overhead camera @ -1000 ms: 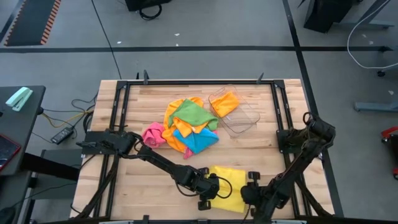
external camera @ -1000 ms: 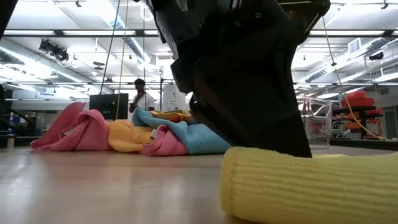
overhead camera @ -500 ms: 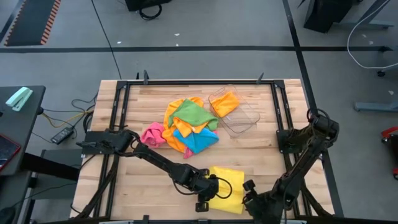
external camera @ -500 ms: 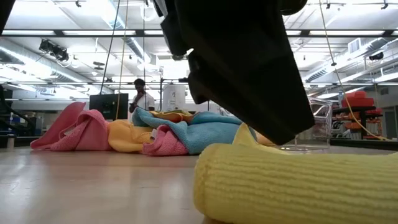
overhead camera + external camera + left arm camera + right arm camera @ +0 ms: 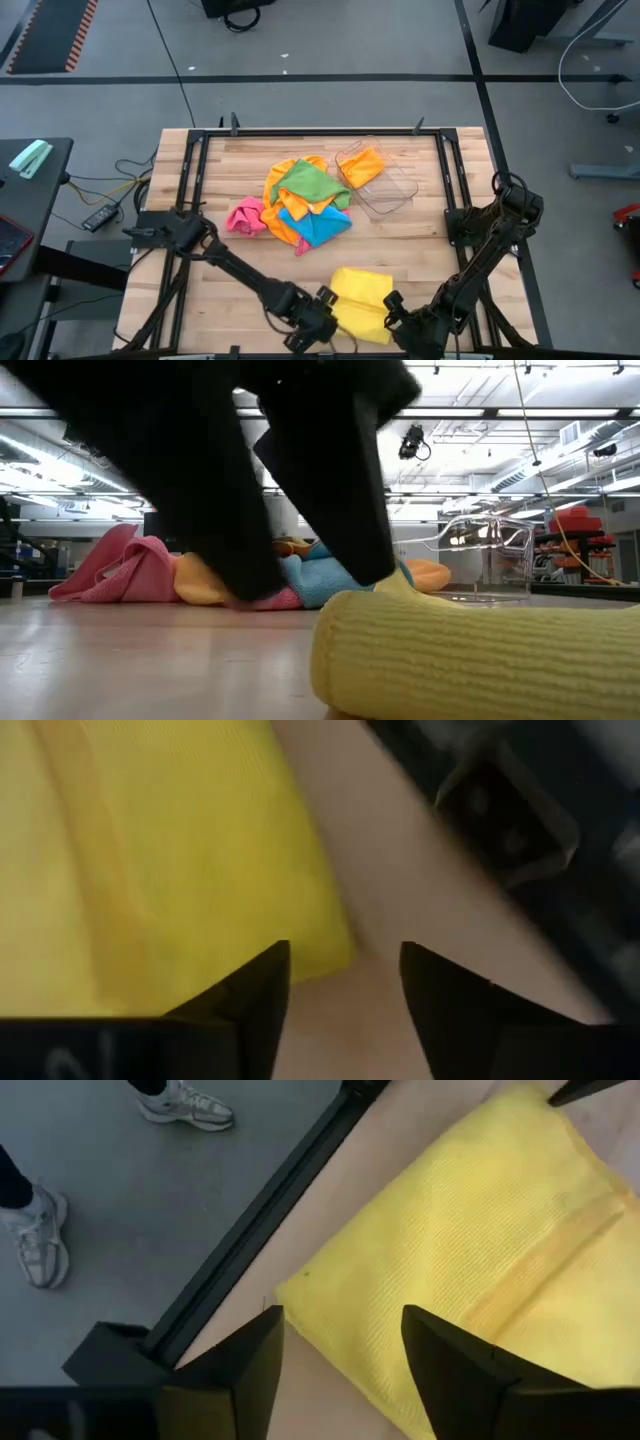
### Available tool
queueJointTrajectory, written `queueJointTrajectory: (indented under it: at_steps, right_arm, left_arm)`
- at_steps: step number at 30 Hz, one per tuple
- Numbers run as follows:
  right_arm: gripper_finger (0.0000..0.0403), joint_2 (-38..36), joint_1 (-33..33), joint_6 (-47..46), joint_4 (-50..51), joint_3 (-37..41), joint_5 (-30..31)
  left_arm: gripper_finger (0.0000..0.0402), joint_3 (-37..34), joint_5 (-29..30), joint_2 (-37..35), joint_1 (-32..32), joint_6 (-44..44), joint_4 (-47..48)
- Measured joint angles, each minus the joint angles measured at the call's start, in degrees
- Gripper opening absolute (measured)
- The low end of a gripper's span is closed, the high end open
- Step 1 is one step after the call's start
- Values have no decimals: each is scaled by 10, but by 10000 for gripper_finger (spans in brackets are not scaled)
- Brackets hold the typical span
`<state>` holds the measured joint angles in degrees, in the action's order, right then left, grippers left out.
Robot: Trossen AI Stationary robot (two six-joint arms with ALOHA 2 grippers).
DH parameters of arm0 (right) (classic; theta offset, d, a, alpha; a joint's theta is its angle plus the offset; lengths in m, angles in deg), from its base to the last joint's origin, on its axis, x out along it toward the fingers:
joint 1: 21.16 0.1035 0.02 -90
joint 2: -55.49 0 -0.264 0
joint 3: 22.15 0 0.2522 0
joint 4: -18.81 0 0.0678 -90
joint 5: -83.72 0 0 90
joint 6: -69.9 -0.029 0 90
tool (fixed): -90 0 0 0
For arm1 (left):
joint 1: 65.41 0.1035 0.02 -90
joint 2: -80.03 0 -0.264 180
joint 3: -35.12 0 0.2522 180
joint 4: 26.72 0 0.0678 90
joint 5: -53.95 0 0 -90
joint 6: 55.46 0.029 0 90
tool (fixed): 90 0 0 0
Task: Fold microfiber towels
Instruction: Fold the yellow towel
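The left gripper sits low at the near edge of the worktop, just beside the left edge of the folded yellow towel. Its jaws stand spread, with bare wood showing between the 2 fingers in the left wrist view; they hold nothing, and the towel's corner lies just ahead of them.

The right gripper is at the same near edge, on the towel's right side. Its jaws are also spread and empty, hanging over the towel's corner, which shows between the 2 fingers in the right wrist view. A person's 2 shoes stand on the grey floor beyond the worktop's frame.

The yellow towel lies flat, doubled over, with a thick rounded fold toward the low camera. Farther back, mid-worktop, a heap of towels in pink, orange, green and blue lies loose. Just right of it, a clear plastic tray holds an orange towel.
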<state>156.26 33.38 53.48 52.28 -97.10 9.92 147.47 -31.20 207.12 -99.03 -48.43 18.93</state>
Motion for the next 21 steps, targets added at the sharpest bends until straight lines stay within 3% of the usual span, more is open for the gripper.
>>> queueJointTrajectory:
  at_steps: [4,8,17,21]
  right_arm:
    - [218,0,-3,-33,0,0,2]
    - [217,0,-4,-60,1,0,4]
    - [216,0,-4,-71,-5,0,4]
    - [216,0,-4,-66,-11,0,10]
  left_arm:
    - [240,0,90,1,-20,97,-12]
    - [240,1,97,14,-22,116,-21]
    - [192,0,99,31,-10,100,-18]
    - [147,1,92,35,-8,57,-20]
